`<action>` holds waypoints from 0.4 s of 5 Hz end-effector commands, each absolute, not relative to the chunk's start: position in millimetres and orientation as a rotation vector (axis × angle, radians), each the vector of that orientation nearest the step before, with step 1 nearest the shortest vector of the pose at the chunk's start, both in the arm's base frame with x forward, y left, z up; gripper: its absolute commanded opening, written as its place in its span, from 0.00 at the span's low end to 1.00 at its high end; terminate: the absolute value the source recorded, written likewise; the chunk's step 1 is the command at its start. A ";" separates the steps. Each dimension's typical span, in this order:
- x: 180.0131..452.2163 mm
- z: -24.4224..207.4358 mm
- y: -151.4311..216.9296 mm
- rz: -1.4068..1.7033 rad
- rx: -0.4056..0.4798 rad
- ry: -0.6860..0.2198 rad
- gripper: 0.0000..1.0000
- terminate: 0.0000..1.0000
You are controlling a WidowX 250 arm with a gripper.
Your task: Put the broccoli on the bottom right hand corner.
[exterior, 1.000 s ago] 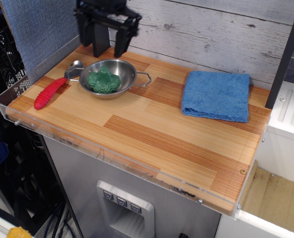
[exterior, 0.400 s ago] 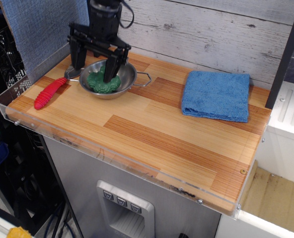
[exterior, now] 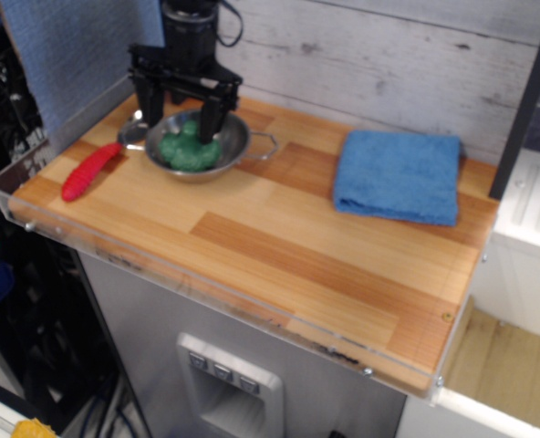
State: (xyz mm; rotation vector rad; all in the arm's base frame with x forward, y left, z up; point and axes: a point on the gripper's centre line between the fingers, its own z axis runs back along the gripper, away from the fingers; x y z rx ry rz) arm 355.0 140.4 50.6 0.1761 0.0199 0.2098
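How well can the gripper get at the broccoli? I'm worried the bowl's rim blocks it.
Probably yes. The gripper hangs open right above the steel bowl, one finger over the broccoli, which lies uncovered; the shallow rim seems the only obstacle.

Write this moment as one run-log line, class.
claw: open, fingers down astride broccoli | broccoli: in bowl, not gripped | bottom right corner: bare | towel: back right | stage: pre-grasp

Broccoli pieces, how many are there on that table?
1. The broccoli sits inside the steel bowl at the table's back left, under the open gripper. None seems hidden.
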 end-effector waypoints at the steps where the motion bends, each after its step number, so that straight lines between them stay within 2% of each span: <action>1: 357.3 72.6 143.4 0.212 0.165 -0.109 1.00 0.00; 2: 356.1 70.7 141.9 0.206 0.151 -0.108 1.00 0.00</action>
